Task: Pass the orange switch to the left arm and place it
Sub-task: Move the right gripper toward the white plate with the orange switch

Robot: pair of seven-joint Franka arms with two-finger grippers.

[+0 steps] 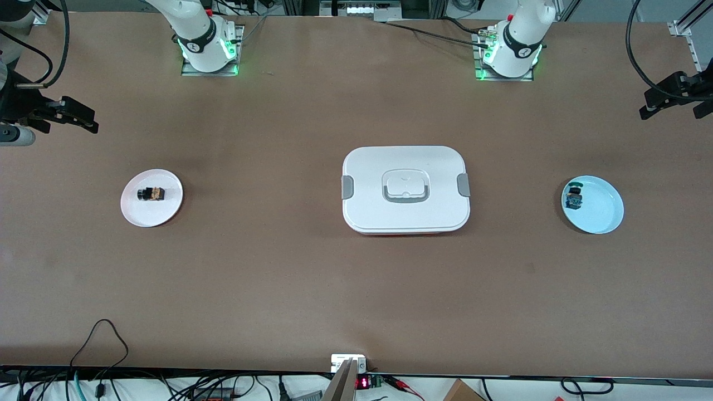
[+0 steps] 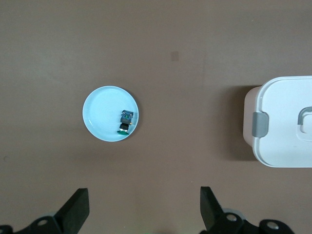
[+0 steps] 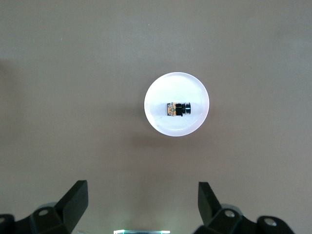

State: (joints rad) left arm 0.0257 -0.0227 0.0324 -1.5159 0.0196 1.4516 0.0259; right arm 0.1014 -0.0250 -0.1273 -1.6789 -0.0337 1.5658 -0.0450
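We see the tiny orange switch [image 1: 151, 194], black-capped with a blocky orange body, lying on its side in the middle of a small round white plate [image 1: 165, 210] on the brown tabletop [image 1: 278, 278], toward the right arm's end. The large white rounded-rectangular plastic box [image 1: 406, 161], with grey side clips and a recessed grey-rimmed lid handle, sits closed in the middle of the tabletop, a sliver of red showing at its base edge, well apart from both plates. Toward the left arm's end we find a small round pale blue plate [image 1: 601, 214] carrying a blue-and-teal switch [image 1: 573, 197], which lies near the rim on the side toward the box. The right end effector [image 3: 142, 204] hangs high over the tabletop beside the white plate, its two black fingers spread wide apart and holding nothing. The left end effector [image 2: 144, 207] likewise hangs high beside the blue plate, fingers wide apart and empty, with one end of the box in its wrist view.
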